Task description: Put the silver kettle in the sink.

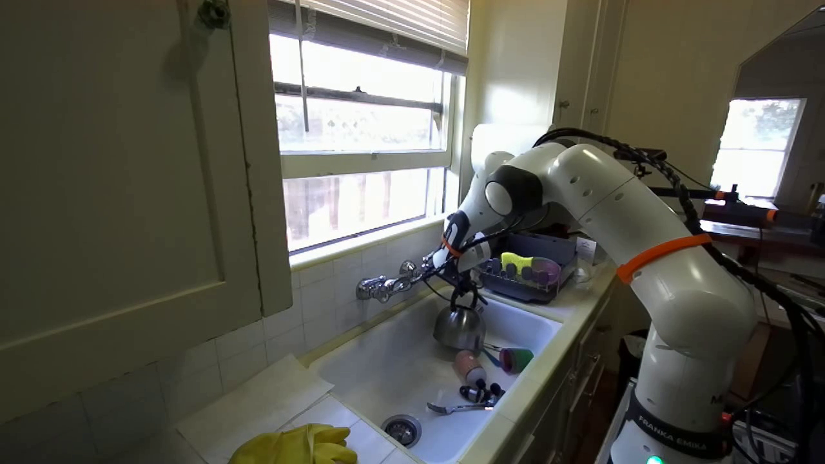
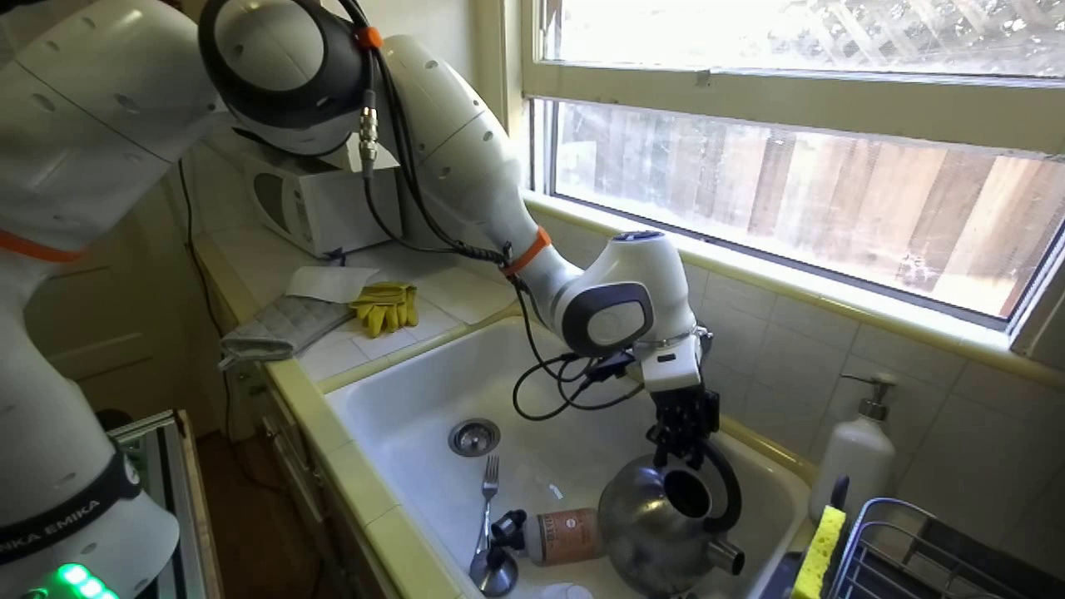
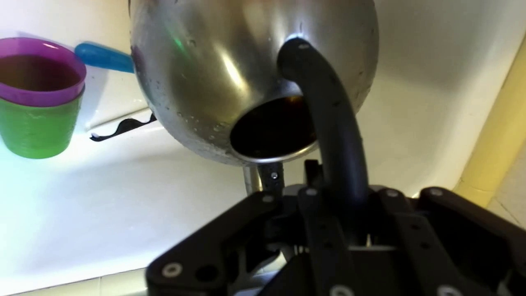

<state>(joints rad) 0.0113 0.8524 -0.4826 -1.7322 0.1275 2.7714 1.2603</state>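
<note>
In an exterior view, the silver kettle point(image 2: 645, 532), a rounded body of satin-shiny metal, is within the sink point(image 2: 541, 466), a long, deep, white rectangular basin. The black, jointed gripper point(image 2: 681, 449) is at the kettle's black arched handle point(image 2: 730, 487). The kettle leans over, showing a short tubular metal spout point(image 2: 726, 556), with a bottle with an orange-brown label point(image 2: 567, 537) lying beside it.

In an exterior view, the kettle is toward the end of the basin by the dark grey dish rack point(image 1: 525, 293), well apart from the round metal drain point(image 1: 401, 430). I judge the task nearly finished: the kettle is inside the basin walls but not yet let go. Left, probably: settling it, releasing it and backing off. Whether its base touches the basin floor is unclear.

In the wrist view, the smooth handle runs between the fingers point(image 3: 322, 230), which appear to be grasping it. Droplets bead on the metal near the mouth's bright rim point(image 3: 263, 159). Apart from the kettle are 2 plastic cups point(image 3: 43, 98), purple and green; a rounded blue shaft point(image 3: 104, 57) is partly hidden behind the kettle.
</note>
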